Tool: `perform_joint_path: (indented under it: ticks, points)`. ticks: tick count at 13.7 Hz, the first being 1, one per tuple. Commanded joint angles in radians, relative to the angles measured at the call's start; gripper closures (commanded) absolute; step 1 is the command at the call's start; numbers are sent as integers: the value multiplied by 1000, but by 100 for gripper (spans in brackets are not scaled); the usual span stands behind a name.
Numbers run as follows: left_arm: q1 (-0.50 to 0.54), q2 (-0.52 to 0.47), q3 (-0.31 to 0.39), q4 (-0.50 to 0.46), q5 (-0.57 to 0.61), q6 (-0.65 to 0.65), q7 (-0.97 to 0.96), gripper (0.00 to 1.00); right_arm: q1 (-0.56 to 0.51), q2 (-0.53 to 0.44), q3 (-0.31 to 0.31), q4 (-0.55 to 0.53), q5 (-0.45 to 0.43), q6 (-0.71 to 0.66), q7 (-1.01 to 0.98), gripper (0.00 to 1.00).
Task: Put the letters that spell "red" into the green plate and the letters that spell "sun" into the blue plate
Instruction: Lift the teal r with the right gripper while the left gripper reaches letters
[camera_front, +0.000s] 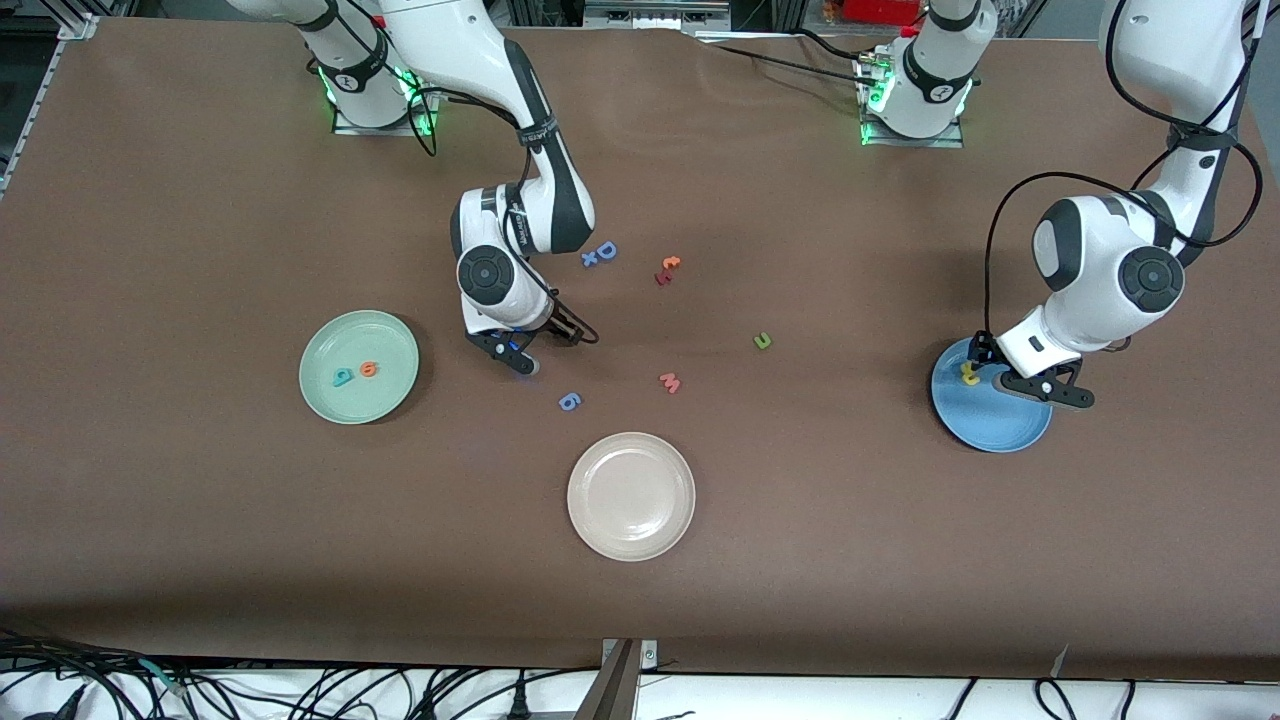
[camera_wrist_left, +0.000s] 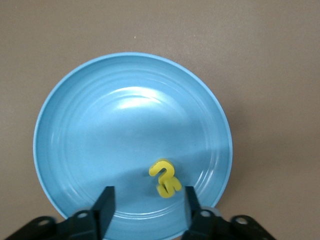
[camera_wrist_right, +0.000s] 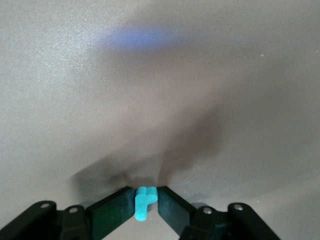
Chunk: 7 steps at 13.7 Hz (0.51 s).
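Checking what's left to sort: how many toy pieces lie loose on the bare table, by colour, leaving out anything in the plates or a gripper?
Blue: 3 (capital D, cross-shaped piece, 6-like piece)
Orange piece: 1
Red piece: 1
Olive-green n: 1
Pink m: 1
Total: 7

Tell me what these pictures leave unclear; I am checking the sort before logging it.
- Front view: the right pincer hides its teal letter; only its wrist view shows it.
- Front view: the yellow letter on the blue plate is too small to read, partly covered by the left pincer.
- Right wrist view: no plate appears.
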Motion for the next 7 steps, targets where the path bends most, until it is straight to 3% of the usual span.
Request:
perform_joint_path:
  ticks: [1, 5, 7]
  points:
    - [1, 5, -7, 12, -29, 2, 34, 0, 12, -4, 4, -28, 22, 25, 2, 77]
    - [-12, 6, -51, 13, -131, -1, 14, 0, 12, -4, 2, -28, 20, 25, 0, 79]
    - [-14, 28, -114, 16, -191, 10, -27, 0, 12, -4, 2, -28, 20, 25, 0, 79]
